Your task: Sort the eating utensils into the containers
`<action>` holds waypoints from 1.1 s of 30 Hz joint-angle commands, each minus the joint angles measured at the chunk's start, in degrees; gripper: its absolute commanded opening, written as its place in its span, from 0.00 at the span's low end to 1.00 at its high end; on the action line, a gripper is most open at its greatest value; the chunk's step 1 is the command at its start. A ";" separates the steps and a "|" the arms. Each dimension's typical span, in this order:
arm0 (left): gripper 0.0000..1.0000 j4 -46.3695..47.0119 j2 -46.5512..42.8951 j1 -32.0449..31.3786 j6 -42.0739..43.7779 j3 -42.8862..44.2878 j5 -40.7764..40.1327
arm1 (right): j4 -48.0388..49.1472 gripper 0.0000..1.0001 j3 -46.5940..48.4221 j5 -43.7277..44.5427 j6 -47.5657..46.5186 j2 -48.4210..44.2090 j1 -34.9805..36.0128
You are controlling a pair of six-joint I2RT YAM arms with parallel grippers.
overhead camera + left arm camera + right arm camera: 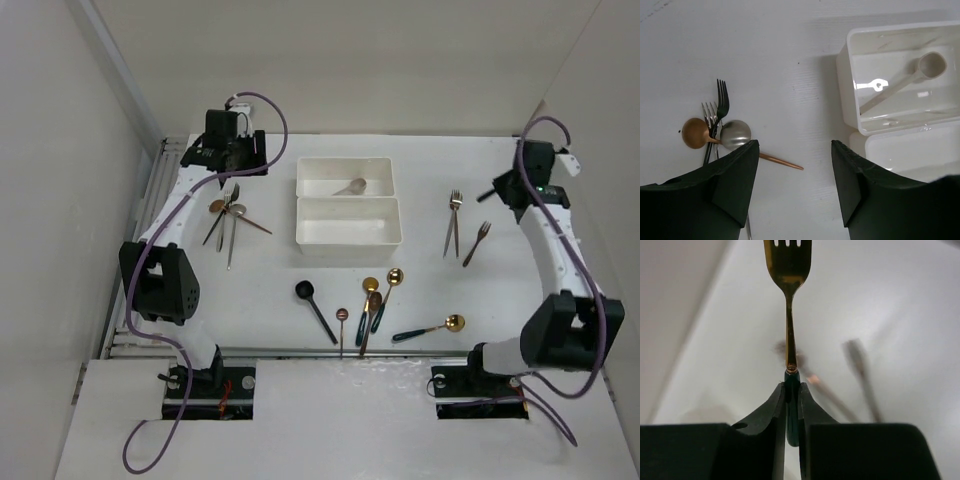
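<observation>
A gold fork with a dark green handle [788,300] is pinched at the handle by the right gripper [792,388], in the air to the right of the two white rectangular plastic bins [350,241]. The left gripper [795,146], fingers spread, hangs left of the bins over a copper spoon [694,133] and a silver spoon [735,134].

Robot lab cell: white enclosure walls [60,150], bolted arms [158,282] (purple cables [274,112]).

Around my near bin [350,228]: second bin [345,161] touching behind, one spoon [355,185] in it, utensil cluster [237,210] to the left, three forks [455,205] right, loose spoons [371,286] in front.
</observation>
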 commanded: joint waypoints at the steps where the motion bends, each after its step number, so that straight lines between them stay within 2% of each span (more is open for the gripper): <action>1: 0.56 1.86 -3.81 0.33 -1.74 -1.15 -0.96 | 6.67 0.00 0.28 5.27 18.83 -6.98 15.61; 4: 0.56 1.86 -4.43 0.33 -1.75 -2.46 -1.49 | 13.51 0.00 -3.75 8.27 35.10 -11.56 27.07; 5: 0.56 1.86 -4.96 0.33 -1.75 -2.47 -1.49 | 15.53 0.00 -4.46 8.28 39.05 -11.57 33.37; 6: 0.56 1.86 -4.96 0.33 -1.75 -3.08 -2.01 | 15.56 0.00 -3.94 7.76 45.44 -9.74 35.78; 8: 0.56 1.86 -5.66 0.33 -1.75 -3.70 -2.02 | 13.02 0.00 0.34 4.08 48.13 -6.75 41.31; 12: 0.56 2.39 -7.42 0.33 -1.75 -5.36 -2.55 | 2.57 0.00 7.56 4.06 52.18 1.52 47.57; 14: 0.56 2.39 -7.94 0.33 -1.75 -5.98 -2.55 | 0.44 0.00 7.58 3.01 53.32 4.16 48.11; 18: 0.56 2.39 -9.09 0.33 -1.75 -7.91 -3.07 | 2.81 0.00 3.01 -1.29 56.32 5.30 48.11; 25: 0.56 2.91 -10.85 -0.20 -2.27 -10.37 -3.60 | 3.95 0.02 1.25 -6.13 57.46 9.08 49.25; 26: 0.56 2.91 -11.37 -0.72 -2.27 -10.38 -3.60 | 4.48 0.06 0.73 -6.83 57.46 9.61 49.25; 29: 0.56 2.91 -11.99 -1.25 -2.27 -10.91 -3.60 | 4.48 0.34 0.72 -7.89 57.99 11.45 49.25; 30: 0.56 2.91 -11.99 -1.25 -2.27 -10.91 -3.60 | 3.96 0.54 1.24 -7.89 57.99 11.46 49.25; 33: 0.56 2.91 -12.61 -2.74 -2.27 -12.05 -4.74 | 3.34 0.74 1.25 -6.76 58.51 10.85 49.25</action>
